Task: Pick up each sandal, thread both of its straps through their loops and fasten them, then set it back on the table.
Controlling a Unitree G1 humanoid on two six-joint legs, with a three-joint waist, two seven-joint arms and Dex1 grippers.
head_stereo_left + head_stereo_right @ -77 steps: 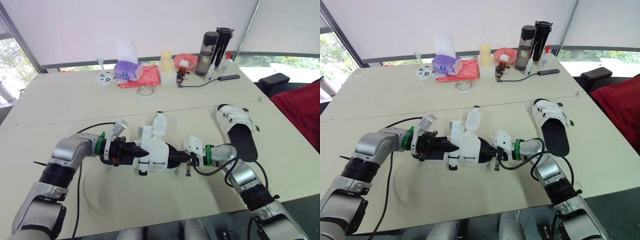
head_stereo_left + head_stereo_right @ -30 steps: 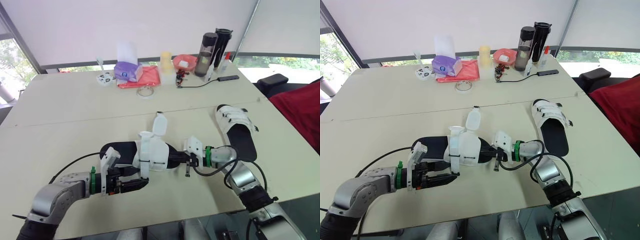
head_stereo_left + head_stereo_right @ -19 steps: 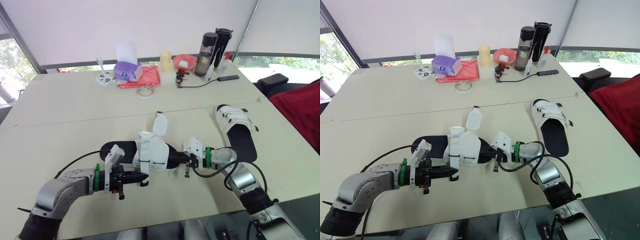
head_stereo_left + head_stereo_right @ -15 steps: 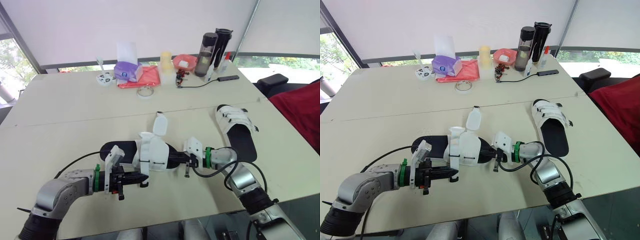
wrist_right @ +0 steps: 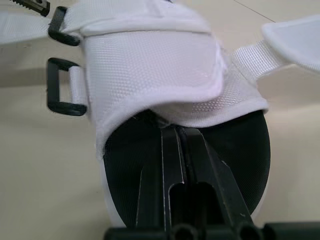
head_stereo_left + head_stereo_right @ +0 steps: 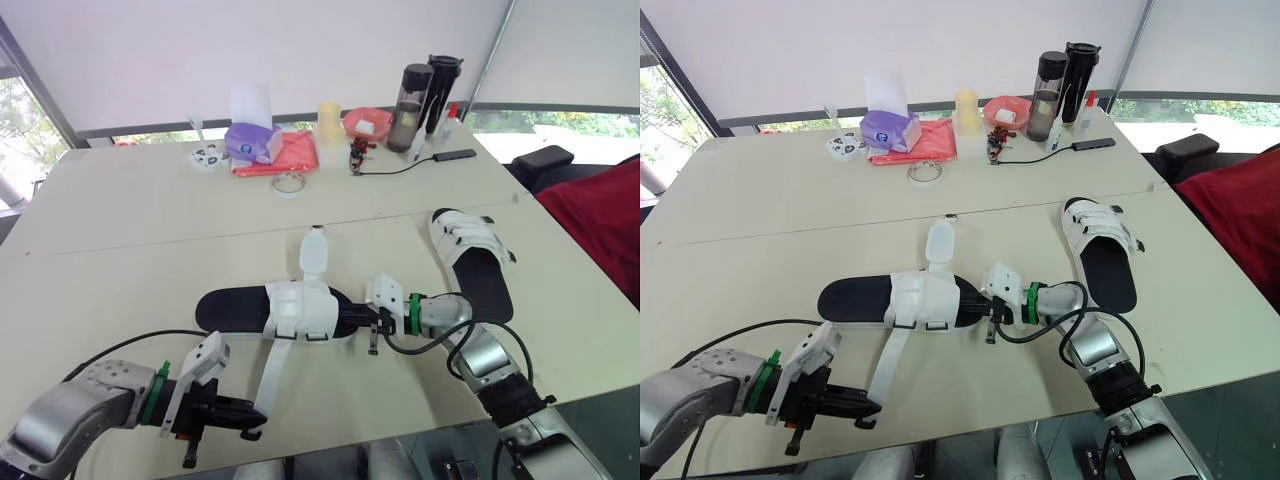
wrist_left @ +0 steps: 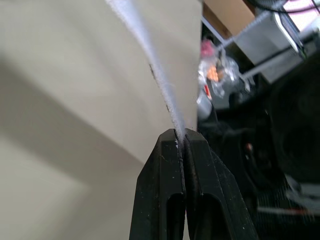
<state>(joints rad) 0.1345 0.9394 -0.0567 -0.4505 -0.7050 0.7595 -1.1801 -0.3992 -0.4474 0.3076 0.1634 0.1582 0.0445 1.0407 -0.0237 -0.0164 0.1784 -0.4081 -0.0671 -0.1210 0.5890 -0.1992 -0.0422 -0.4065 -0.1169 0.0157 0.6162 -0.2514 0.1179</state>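
A black-soled sandal (image 6: pixel 235 308) with white straps lies mid-table. One strap (image 6: pixel 272 370) is drawn out long toward the table's front edge, and my left gripper (image 6: pixel 252 412) is shut on its end. In the left wrist view the fingers (image 7: pixel 170 155) pinch the thin white strap (image 7: pixel 150 60) edge-on. The other strap (image 6: pixel 312 253) sticks up on the far side. My right gripper (image 6: pixel 352 318) is shut on the sandal's toe end, under the white upper (image 5: pixel 150 65). A second sandal (image 6: pixel 478 258) lies to the right with its straps closed.
At the table's back stand a purple tissue box (image 6: pixel 248 140), a red cloth (image 6: pixel 290 155), a tape ring (image 6: pixel 290 183), a pink bowl (image 6: pixel 367 122), two dark bottles (image 6: pixel 408 95) and a black cable (image 6: pixel 420 163). The left gripper hangs near the table's front edge (image 6: pixel 330 440).
My left gripper has moved from the sandal's side toward the front edge, drawing the strap out long. The right gripper has stayed on the toe.
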